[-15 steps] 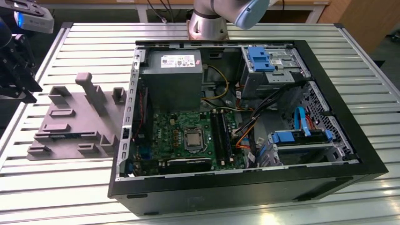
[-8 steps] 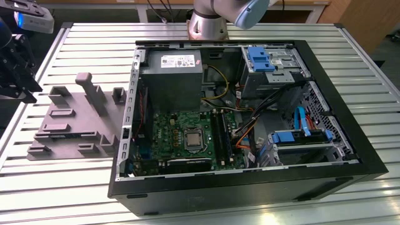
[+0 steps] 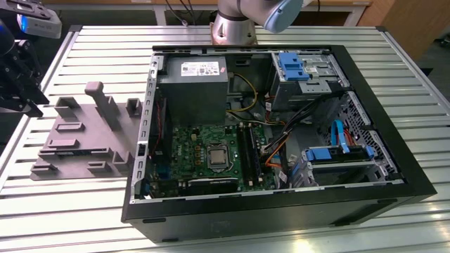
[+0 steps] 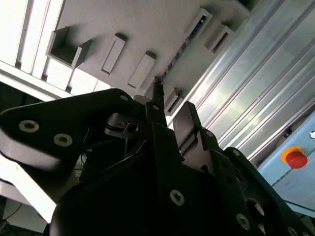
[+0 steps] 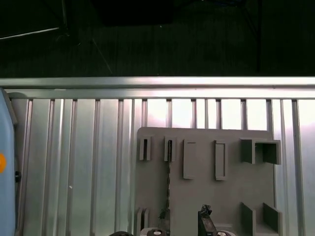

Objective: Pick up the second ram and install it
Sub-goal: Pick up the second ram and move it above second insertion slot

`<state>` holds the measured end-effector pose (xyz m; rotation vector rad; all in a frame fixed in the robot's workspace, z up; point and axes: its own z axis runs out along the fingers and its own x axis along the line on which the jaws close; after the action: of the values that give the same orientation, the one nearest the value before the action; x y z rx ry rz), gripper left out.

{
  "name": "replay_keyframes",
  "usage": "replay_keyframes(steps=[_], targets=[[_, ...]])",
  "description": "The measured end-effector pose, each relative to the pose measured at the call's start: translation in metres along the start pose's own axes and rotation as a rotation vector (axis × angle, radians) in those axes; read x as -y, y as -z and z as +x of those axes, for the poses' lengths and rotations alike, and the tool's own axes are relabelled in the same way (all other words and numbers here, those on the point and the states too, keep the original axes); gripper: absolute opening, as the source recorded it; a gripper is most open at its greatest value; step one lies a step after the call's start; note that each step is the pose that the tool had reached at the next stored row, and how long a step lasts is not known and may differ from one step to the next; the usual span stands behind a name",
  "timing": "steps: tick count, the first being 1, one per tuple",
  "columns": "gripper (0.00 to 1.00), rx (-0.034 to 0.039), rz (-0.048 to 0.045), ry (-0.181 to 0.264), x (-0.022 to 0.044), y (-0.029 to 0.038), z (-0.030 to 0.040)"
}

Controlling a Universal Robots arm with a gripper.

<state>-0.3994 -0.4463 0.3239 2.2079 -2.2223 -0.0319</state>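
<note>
**Second ram [image 5: 168,182] not yet lifted; pincer [image 5: 182,219] spread above it**

The pincer is spread, with a clear gap between its two fingers in both wrist views, and it pinches nothing. In the second wrist view the pincer [image 4: 170,101] hangs over the grey holder [image 4: 147,24]. One fingertip [image 4: 156,91] lines up with the near end of the second ram [image 4: 178,53]. Whether that tip touches the stick or sits just short of it cannot be told. The other finger stands apart from the stick, over bare holder.

The second ram stands on its edge in a narrow groove of the grey holder [image 5: 231,196]. It shows as a thin dark line running away from the pincer toward one of the small pockets at the holder's far side. It looks seated and level.

The holder lies on the slatted metal tabletop [image 3: 91,47], at the exterior view's left. It is right beside the open computer case [image 3: 414,179], which takes up the middle and the exterior view's right. Inside the case the green motherboard [image 3: 189,142] lies flat. The long black memory slots [image 3: 247,153] run beside the processor socket. Whether any slot already carries a stick cannot be made out.

As a judgement, the task is at its very start. The pincer is not yet lined up for the grasp, and the pinch is not made. The lift, the carry across to the case and the seating in a slot are all left to do.
</note>
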Motion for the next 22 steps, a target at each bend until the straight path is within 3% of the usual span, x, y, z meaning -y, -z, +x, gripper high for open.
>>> replay_keyframes(steps=[16,22], targets=[[0.36,-0.0009,0.0025,0.0,0.0003,-0.0235,0.0005],[0.36,-0.001,0.0026,0.0,0.0008,-0.0344,0.005]])
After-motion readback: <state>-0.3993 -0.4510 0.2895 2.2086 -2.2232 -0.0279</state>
